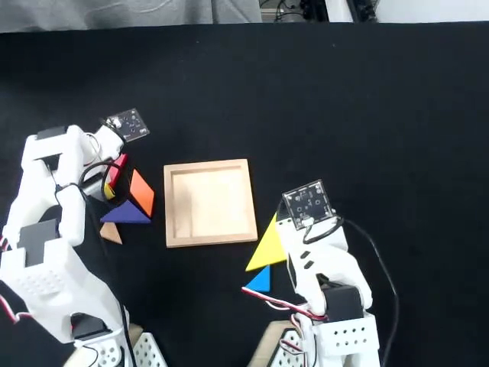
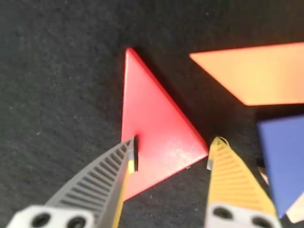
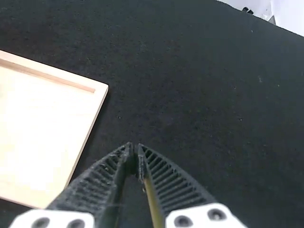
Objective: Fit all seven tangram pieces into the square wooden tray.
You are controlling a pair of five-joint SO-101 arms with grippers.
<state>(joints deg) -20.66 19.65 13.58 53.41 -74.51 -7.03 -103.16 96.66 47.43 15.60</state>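
Triangle (image 2: 147, 118), red, between left tool's (image 2: 174, 147) parted jaws

A robotics lab, by its black-clothed table (image 1: 397, 107), grey curtain (image 1: 114, 11) and cables (image 1: 284, 11) behind.

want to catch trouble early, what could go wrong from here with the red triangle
The left hand is open astride the red triangle, one finger over its face, not past the edge: closing might skid the flat piece instead of gripping it. The other finger is close to the blue piece, which it may nudge.
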